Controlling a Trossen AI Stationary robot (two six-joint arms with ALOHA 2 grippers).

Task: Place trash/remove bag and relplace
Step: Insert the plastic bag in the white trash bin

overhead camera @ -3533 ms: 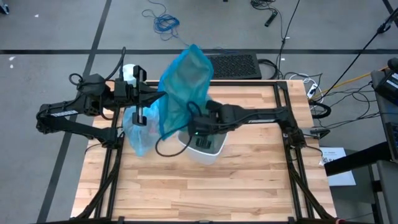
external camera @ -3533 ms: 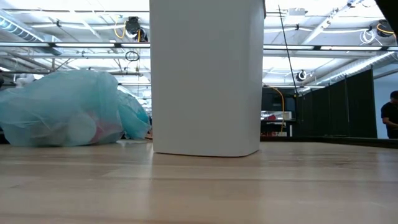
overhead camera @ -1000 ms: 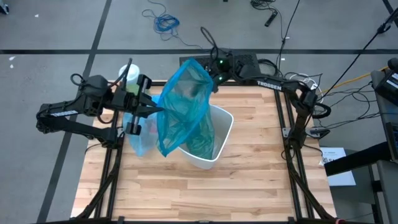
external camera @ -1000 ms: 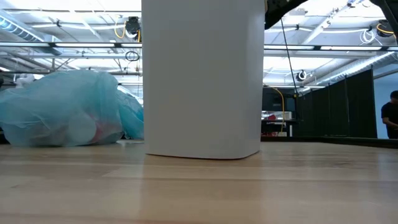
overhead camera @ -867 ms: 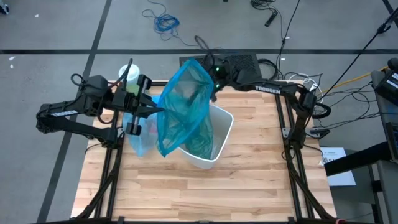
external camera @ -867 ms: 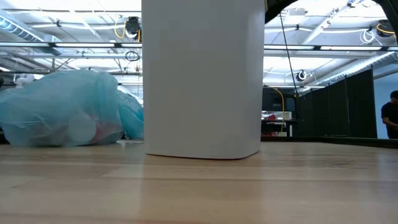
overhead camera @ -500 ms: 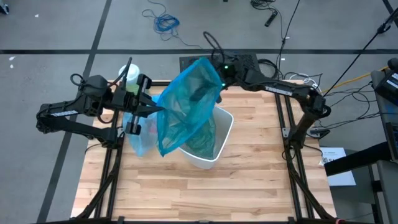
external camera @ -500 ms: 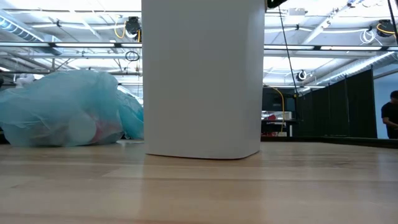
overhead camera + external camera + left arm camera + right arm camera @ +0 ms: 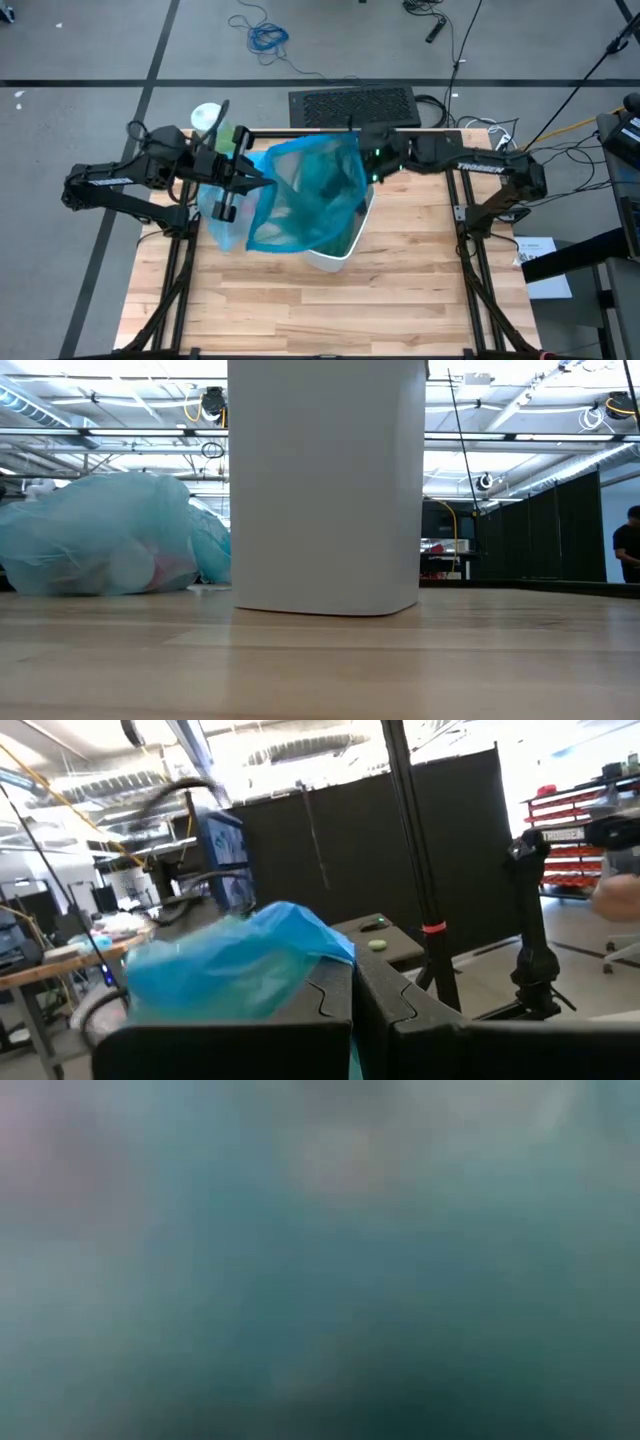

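Observation:
A darker teal bag (image 9: 305,200) is spread wide above the white wastebasket (image 9: 335,256), its lower part hanging into it. My left gripper (image 9: 258,184) is shut on the bag's left rim, and my right gripper (image 9: 366,165) is inside the bag, behind its plastic. Teal plastic fills the right wrist view. The light sky-blue bag (image 9: 222,222) lies on the table left of the basket. In the low view, white and reddish trash shows through the light sky-blue bag (image 9: 100,535). My left gripper (image 9: 352,1010) pinches the teal bag's rim (image 9: 300,960) between its two fingers, coming level from the table's left. The plastic bunches up over the fingers, and the bag hangs below, clear of the table. My right gripper is shut inside the bag. The plastic hides its fingers, and the bag runs stretched from there to the left gripper.
A green bottle with a white cap (image 9: 210,120) stands at the table's far left corner, behind the left arm. The wastebasket (image 9: 325,480) stands upright mid-table. A black mat lies on the floor past the far edge. Bare wood stretches along the near half.
My right gripper rose over the middle of the table. The bag went from standing in a tall peak to spread wide and low over the wastebasket. The left gripper shifted slightly toward the near side.

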